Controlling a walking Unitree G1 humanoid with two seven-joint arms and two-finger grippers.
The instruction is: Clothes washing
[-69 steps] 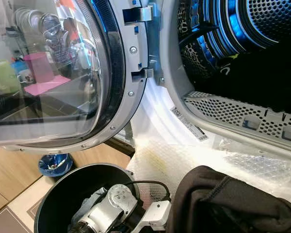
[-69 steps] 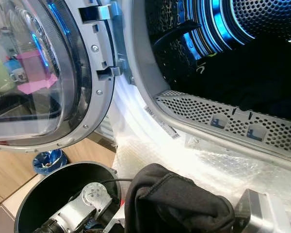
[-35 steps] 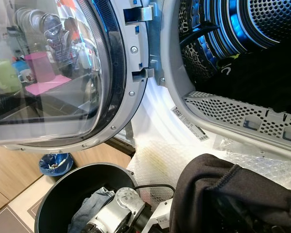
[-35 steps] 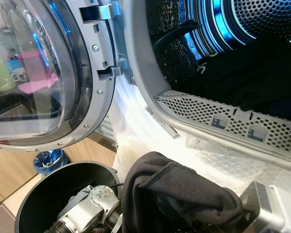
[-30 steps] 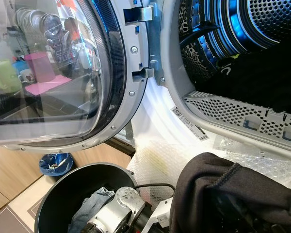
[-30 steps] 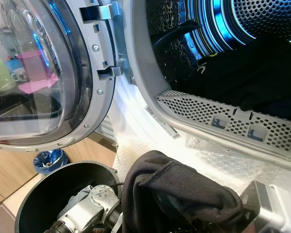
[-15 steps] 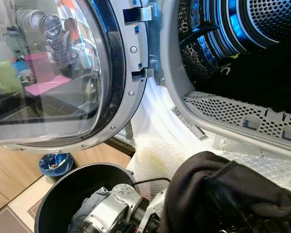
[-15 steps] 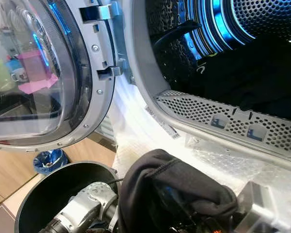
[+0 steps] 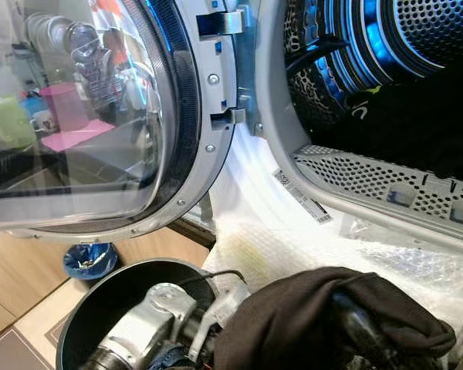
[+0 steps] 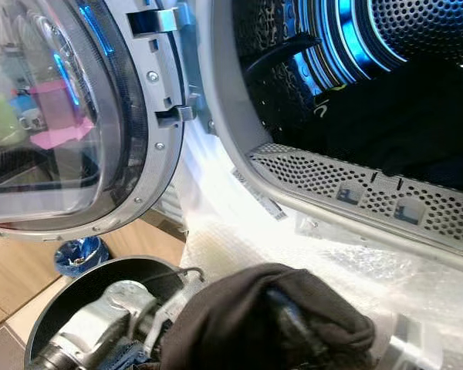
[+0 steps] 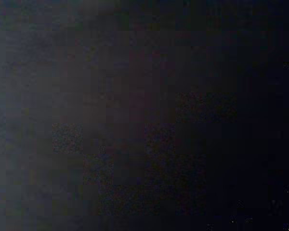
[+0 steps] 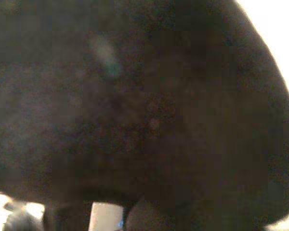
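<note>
A dark garment (image 9: 324,324) bulges across the lower middle and lower right of the head views, draped over the right arm so that the right hand underneath is hidden; whether it is clenched or released cannot be told. In the right wrist view the same dark cloth (image 12: 135,106) covers almost everything, blurred and close.

At the lower left, the silver left arm (image 9: 143,327) reaches across above a round black bin (image 9: 81,327) standing on the floor. A scrap of blue fabric (image 9: 166,361) shows beside the arm inside the bin. The left hand itself is out of sight below the frame edge, so its state cannot be told; the left wrist view is nearly black.

Above, the washer's glass door (image 9: 85,116) stands swung open at the upper left, hinged beside the drum opening. The perforated drum (image 10: 370,46) fills the upper right, lit blue, with dark clothing (image 10: 417,123) lying inside it. Bubble wrap (image 9: 278,247) covers the white front of the machine below the opening, just behind the garment. A small blue-lined bin (image 9: 89,260) sits on the wooden floor under the door.
</note>
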